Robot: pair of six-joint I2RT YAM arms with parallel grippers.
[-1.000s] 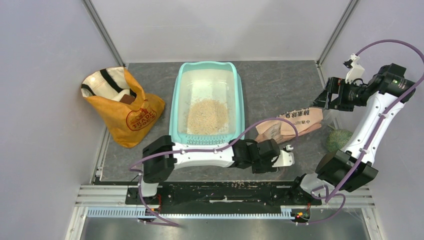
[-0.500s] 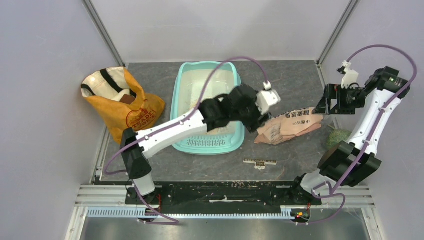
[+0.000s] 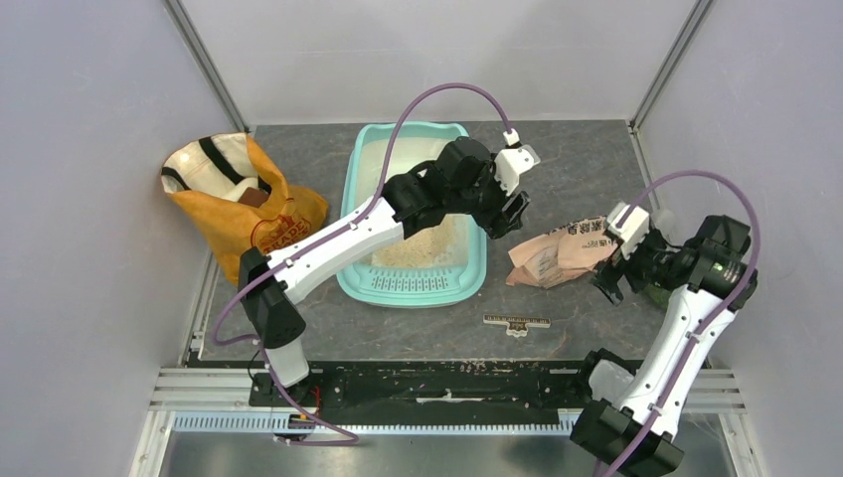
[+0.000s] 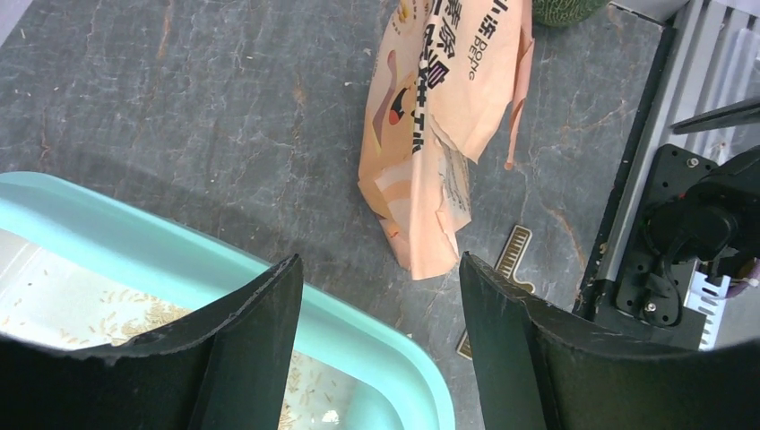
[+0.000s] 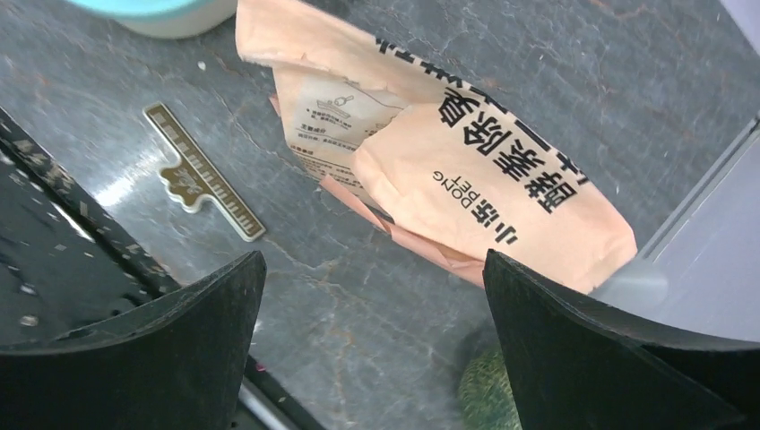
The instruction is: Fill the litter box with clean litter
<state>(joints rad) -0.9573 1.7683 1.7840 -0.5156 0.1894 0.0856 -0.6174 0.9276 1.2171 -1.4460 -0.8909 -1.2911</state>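
Litter box (image 3: 418,286): mint-teal, beige clean litter (image 3: 425,248) heaped inside; left tool (image 4: 381,269), right tool (image 5: 372,260) spread.

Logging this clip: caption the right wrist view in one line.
Open right gripper hovers above the pink-tan paper bag; a small notched strip lies beside it.

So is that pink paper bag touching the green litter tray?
Apart. The left wrist view shows a strip of bare grey table between the paper bag and the litter box rim.
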